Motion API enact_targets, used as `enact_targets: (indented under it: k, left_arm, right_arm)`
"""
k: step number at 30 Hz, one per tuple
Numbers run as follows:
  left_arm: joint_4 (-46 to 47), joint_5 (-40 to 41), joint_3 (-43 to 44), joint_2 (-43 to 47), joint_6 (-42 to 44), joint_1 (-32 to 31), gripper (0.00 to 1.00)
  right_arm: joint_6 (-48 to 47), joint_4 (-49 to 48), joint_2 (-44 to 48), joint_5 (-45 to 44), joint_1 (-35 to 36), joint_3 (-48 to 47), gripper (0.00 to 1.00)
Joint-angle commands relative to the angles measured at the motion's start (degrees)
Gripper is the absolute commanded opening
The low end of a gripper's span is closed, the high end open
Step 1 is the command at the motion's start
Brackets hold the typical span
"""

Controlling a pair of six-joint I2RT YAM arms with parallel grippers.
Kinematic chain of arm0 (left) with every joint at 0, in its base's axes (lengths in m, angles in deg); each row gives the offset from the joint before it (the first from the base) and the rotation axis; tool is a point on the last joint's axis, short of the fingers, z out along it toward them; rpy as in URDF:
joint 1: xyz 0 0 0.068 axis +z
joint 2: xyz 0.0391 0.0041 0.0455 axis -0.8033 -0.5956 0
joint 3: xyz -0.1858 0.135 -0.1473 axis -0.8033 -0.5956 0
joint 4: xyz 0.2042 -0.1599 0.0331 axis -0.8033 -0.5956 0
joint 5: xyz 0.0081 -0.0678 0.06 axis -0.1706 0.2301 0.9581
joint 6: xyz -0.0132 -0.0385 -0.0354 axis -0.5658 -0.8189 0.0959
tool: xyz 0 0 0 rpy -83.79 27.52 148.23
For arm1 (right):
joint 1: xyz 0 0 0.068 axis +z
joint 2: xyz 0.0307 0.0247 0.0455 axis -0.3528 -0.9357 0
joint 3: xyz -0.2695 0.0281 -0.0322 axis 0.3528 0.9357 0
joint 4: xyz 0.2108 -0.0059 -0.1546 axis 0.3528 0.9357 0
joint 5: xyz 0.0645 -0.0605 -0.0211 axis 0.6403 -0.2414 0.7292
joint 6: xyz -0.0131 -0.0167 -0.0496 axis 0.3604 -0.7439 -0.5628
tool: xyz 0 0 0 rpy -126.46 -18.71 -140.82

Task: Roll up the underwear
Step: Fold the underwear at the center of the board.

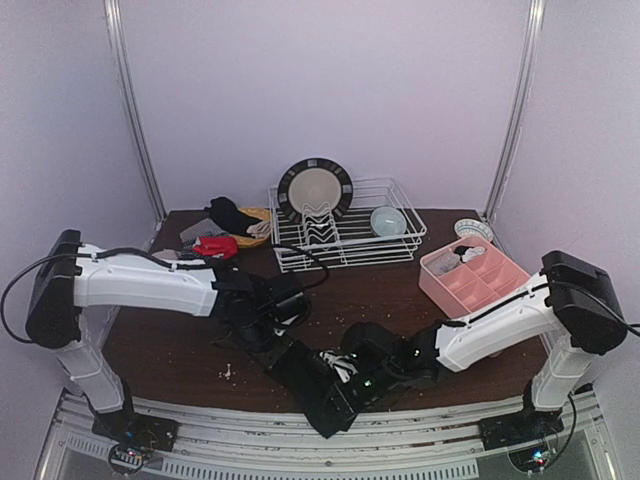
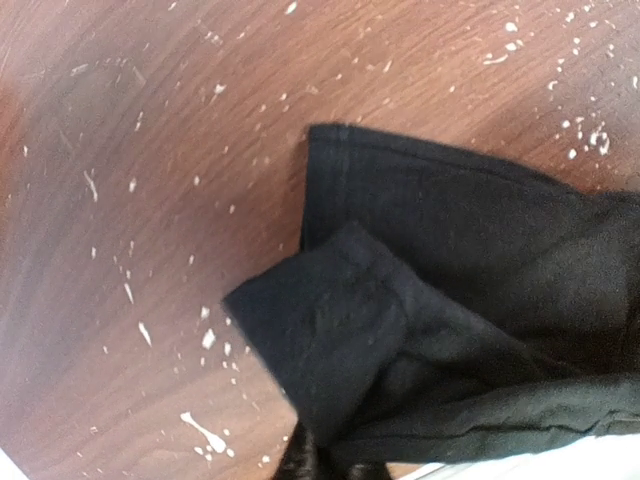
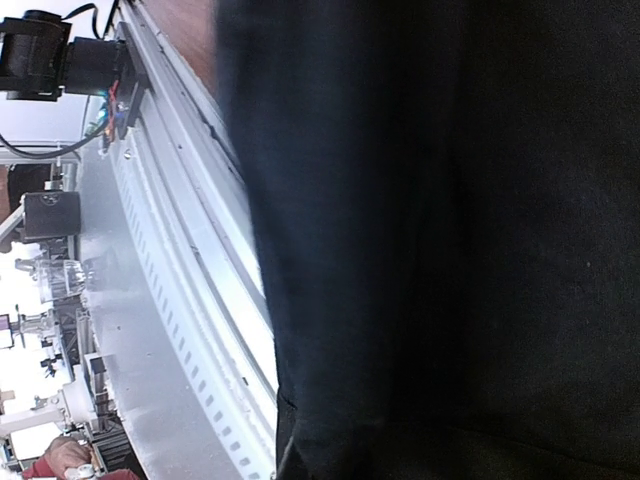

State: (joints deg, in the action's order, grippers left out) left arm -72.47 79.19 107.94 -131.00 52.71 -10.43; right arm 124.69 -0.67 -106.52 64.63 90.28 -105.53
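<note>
A black underwear (image 1: 318,398) lies spread near the table's front edge, one corner hanging over the rail. My left gripper (image 1: 268,343) is at its far left corner. In the left wrist view that corner is folded over the rest of the black underwear (image 2: 450,260) and runs into my shut left gripper (image 2: 325,466). My right gripper (image 1: 347,368) sits at the cloth's right side. In the right wrist view the black underwear (image 3: 450,250) covers the middle and right of the frame and hides the fingers, and the gripper is shut on it. More underwear (image 1: 222,238), black, red and grey, is piled at the back left.
A pink compartment tray (image 1: 470,280) stands at the right. Behind the middle, a white wire dish rack (image 1: 345,240) holds a dark-rimmed plate (image 1: 314,188) and a pale bowl (image 1: 388,221). White specks dot the brown table (image 1: 170,350). The metal front rail (image 3: 170,300) runs beside the cloth.
</note>
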Motion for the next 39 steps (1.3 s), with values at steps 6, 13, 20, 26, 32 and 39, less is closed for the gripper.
enact_targets:
  k: [6,13,20,26,32,39]
  left_arm:
    - [1.0,0.2,-0.5,6.0,1.3,0.8,0.55]
    - [1.8,-0.7,-1.9,8.3,-0.6,0.9,0.62]
    - [7.7,-5.0,-8.8,14.9,-3.6,-0.1,0.63]
    - [11.2,-7.4,-13.0,15.3,-4.9,-1.0,0.61]
    - [15.3,-8.9,-14.4,13.9,-5.0,-1.4,0.55]
    - [17.4,-10.0,-14.5,11.6,-5.0,-2.0,0.51]
  right_arm:
    - [-0.4,0.7,4.2,3.0,-0.9,1.5,0.01]
    - [0.7,-1.0,5.7,3.7,-3.7,3.6,0.14]
    - [0.8,-0.8,7.3,2.8,-6.3,5.8,0.19]
    - [1.5,-1.7,9.5,2.0,-8.1,8.2,0.2]
    - [2.8,-3.0,9.1,2.3,-9.8,9.4,0.02]
    - [7.8,-12.1,7.5,5.5,-13.8,13.4,0.0]
